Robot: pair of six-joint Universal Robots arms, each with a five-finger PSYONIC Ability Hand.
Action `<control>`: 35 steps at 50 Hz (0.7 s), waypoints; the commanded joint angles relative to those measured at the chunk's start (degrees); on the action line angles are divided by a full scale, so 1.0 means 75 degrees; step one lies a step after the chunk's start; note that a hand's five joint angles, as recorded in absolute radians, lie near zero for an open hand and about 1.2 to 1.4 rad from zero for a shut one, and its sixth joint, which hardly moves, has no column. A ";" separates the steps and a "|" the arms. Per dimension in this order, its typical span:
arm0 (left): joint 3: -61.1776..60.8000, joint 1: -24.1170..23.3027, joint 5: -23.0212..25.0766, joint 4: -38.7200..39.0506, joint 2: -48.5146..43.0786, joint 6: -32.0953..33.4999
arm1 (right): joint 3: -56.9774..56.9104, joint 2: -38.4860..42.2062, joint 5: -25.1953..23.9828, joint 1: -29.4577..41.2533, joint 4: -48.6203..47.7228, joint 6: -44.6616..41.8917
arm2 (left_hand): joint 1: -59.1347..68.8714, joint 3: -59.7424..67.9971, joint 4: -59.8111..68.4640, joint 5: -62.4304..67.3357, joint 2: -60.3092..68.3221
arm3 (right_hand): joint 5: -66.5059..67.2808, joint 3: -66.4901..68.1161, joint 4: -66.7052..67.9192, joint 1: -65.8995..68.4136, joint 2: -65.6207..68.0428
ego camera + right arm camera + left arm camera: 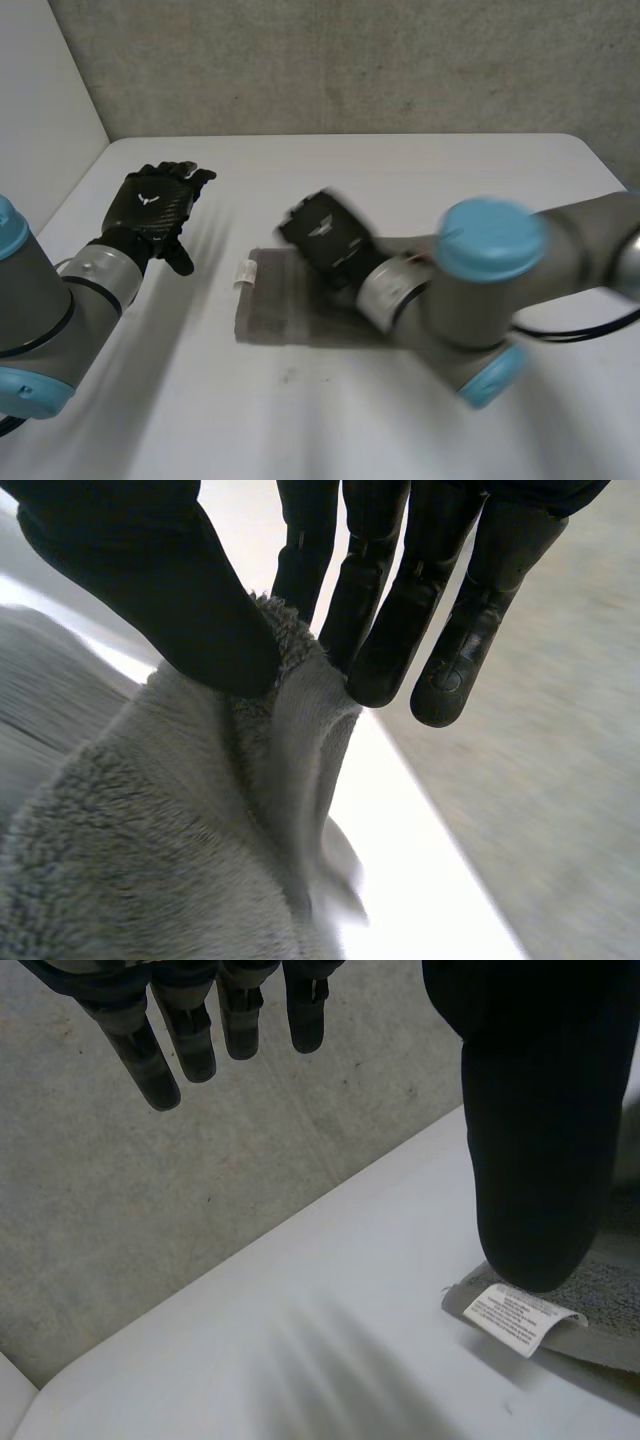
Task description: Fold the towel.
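Head view, right hand (pixel 325 240) pinching towel (pixel 280 318), left hand (pixel 155 205) apart, white table (pixel 420 170)

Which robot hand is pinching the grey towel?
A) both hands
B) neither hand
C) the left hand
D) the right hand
D: the right hand pinches a bunch of the towel between its thumb and fingers, while the left hand hovers open beside it.

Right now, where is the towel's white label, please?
In the head view, the white label sits on the left edge of the grey fleecy towel, nearest the left hand.
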 commanded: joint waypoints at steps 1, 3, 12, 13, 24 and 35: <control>-0.0032 -0.0001 0.0000 0.0005 -0.0009 0.0000 | -0.0442 0.1031 -0.0118 0.0921 0.0107 -0.0029 | 0.0006 0.0041 0.0056 -0.0223 0.0069 | 0.1830 0.1561 0.1542 0.3344 0.1645; -0.0044 -0.0013 0.0000 0.0005 0.0003 0.0000 | -0.0395 0.1031 -0.0107 0.0956 0.0131 -0.0018 | 0.0006 0.0041 0.0056 -0.0223 0.0069 | 0.1830 0.1561 0.1542 0.3344 0.1645; -0.0033 -0.0188 0.0000 0.0087 -0.0079 0.0000 | -0.0324 0.0199 0.0878 0.0734 0.0506 0.0240 | 0.0006 0.0041 0.0056 -0.0223 0.0069 | -0.7503 -0.7773 -0.7791 -0.5989 -0.7689; -0.0032 -0.0189 0.0000 0.0087 -0.0079 0.0000 | -0.0266 -0.0033 0.1156 0.0455 0.0726 0.0449 | 0.0006 0.0041 0.0056 -0.0223 0.0069 | -0.7503 -0.7773 -0.7791 -0.5989 -0.7689; 0.0307 -0.1396 -0.0047 0.0087 -0.0442 -0.0070 | 0.1500 -0.1265 0.1113 -0.1326 0.2064 0.1881 | 0.0035 0.0069 0.0085 -0.0195 0.0098 | -0.7503 -0.7773 -0.7791 -0.5989 -0.7689; 0.0975 -0.2040 -0.0762 -0.0030 -0.2060 0.0059 | 0.3529 -0.1547 0.1077 -0.2723 0.0873 0.0724 | 0.0214 0.0249 0.0264 -0.0015 0.0277 | -0.2339 -0.2608 -0.2627 -0.0825 -0.2524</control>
